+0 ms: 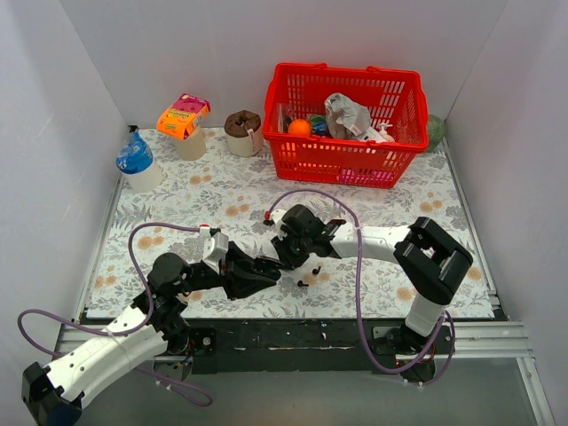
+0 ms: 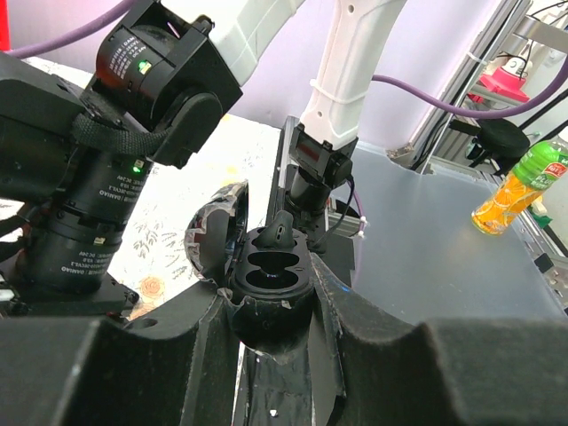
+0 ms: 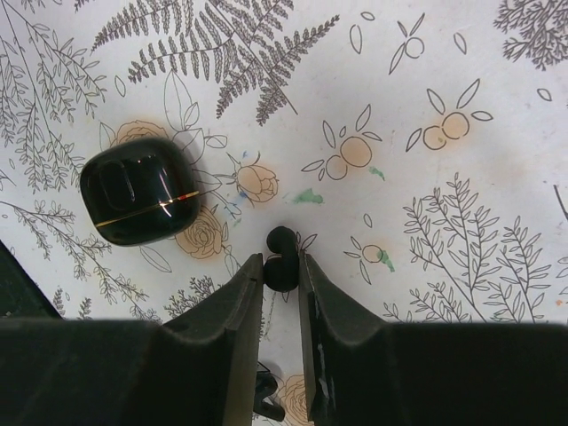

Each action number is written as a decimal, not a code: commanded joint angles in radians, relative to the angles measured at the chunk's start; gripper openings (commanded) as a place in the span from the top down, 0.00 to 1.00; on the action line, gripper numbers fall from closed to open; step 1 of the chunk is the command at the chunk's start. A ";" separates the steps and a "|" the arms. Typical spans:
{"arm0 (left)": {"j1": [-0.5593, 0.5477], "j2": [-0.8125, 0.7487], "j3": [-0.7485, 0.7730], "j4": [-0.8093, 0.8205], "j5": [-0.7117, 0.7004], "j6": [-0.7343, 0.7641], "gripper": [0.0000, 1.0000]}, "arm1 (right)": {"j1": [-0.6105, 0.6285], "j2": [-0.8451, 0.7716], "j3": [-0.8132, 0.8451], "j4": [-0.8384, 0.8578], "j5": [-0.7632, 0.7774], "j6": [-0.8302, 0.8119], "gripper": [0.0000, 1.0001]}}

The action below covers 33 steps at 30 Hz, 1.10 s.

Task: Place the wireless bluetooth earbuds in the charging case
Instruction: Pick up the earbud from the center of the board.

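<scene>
The left claw [image 2: 271,311] is clamped tight on an open charging case [image 2: 271,271]. Its lid [image 2: 213,235] is swung aside and its two hollows are turned upward, and the whole is held above the middle of the table's near edge. The right claw [image 3: 279,266] is set nearly closed, with a black earbud [image 3: 282,244] pinched between its fingertips over the flower-printed table [image 3: 444,80]; a second charging case [image 3: 140,191], closed and glossy black, is seen lying on the table close by, apart from that claw.
</scene>
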 commanded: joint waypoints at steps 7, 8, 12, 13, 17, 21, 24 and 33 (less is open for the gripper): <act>0.000 -0.001 -0.013 0.025 -0.007 -0.005 1.00 | -0.021 -0.027 0.000 0.042 -0.046 0.021 0.81; 0.000 -0.001 -0.013 0.025 -0.005 -0.005 1.00 | -0.022 -0.027 -0.001 0.044 -0.047 0.021 0.85; 0.000 -0.001 -0.013 0.025 -0.009 -0.003 1.00 | -0.024 -0.050 -0.007 0.041 -0.037 0.024 0.99; 0.000 0.002 -0.013 0.025 -0.010 -0.003 1.00 | -0.024 -0.065 -0.016 0.038 -0.028 0.029 0.99; 0.000 0.002 -0.007 0.016 -0.036 0.004 1.00 | -0.038 -0.210 -0.070 0.005 0.024 0.049 0.99; 0.000 0.018 0.007 -0.006 -0.087 0.023 1.00 | -0.036 -0.458 -0.101 -0.120 0.028 0.006 0.99; 0.000 0.047 0.013 0.006 -0.108 0.027 1.00 | -0.036 -0.606 -0.093 -0.197 0.015 -0.038 0.99; 0.002 0.188 0.019 0.200 -0.139 0.035 1.00 | -0.029 -0.864 0.035 -0.475 -0.004 -0.109 0.99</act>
